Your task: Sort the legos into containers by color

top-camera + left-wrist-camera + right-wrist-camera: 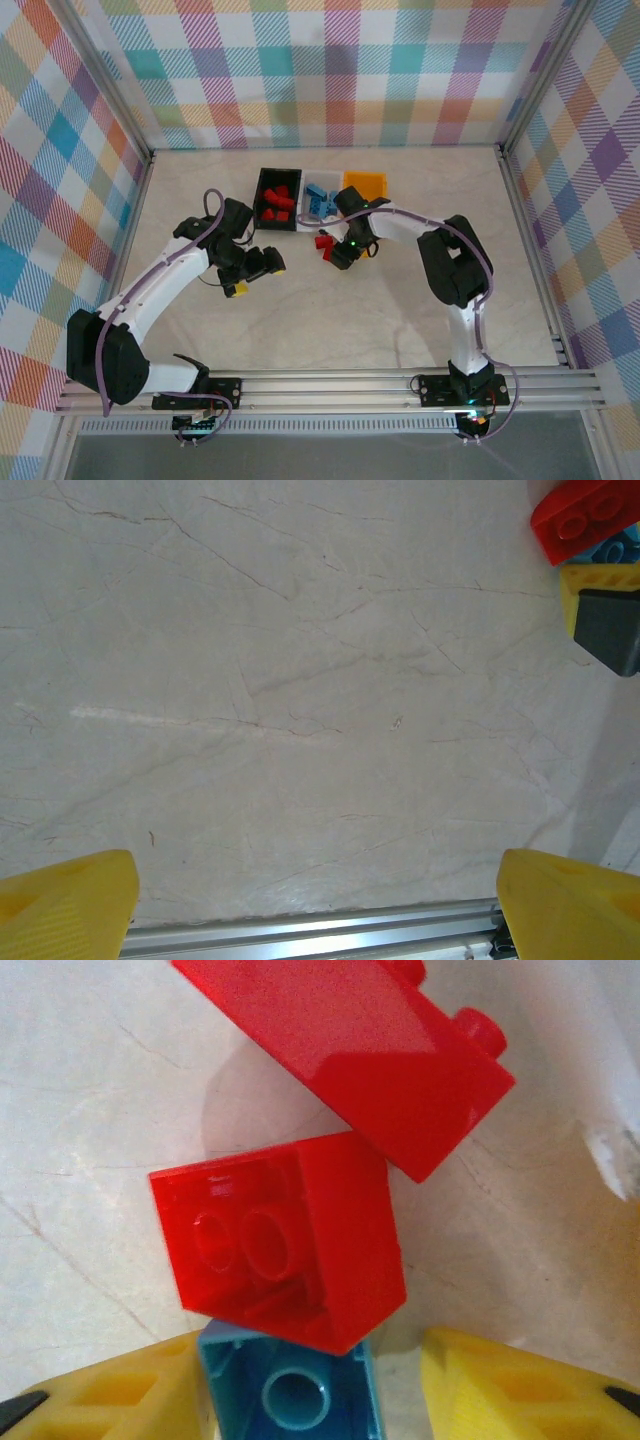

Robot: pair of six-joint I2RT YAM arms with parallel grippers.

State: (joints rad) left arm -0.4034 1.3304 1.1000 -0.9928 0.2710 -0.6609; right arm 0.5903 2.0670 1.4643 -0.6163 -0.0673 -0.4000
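Table (400,300): pale marbled top. The last loose legos lie on it just in front of the bins, beneath the right gripper.
Black bin (260,195): holds red bricks. It is the likely home for the two reds still loose.
White bin (333,181): holds blue bricks. A red carried here by accident would spoil the sort.
Orange bin (364,184): contents cannot be told apart from its floor.
Left gripper (315,890): jaws wide apart and holding nothing, poised over bare table. The risk is low, unless the two arms cross near the bins.
Right gripper (315,1360): jaws part-way apart around the blue brick. One finger is against it and a gap shows at the other, so no firm grip is seen.
Long red brick (350,1050): leans against the square red brick and could be shoved aside.
Square red brick (290,1250): overlaps the blue brick's far end. It may ride up when the blue brick is lifted, or be knocked away.
Blue brick (290,1390): sits off-centre between the jaws. Closing on it may twist it, or it may slip out.
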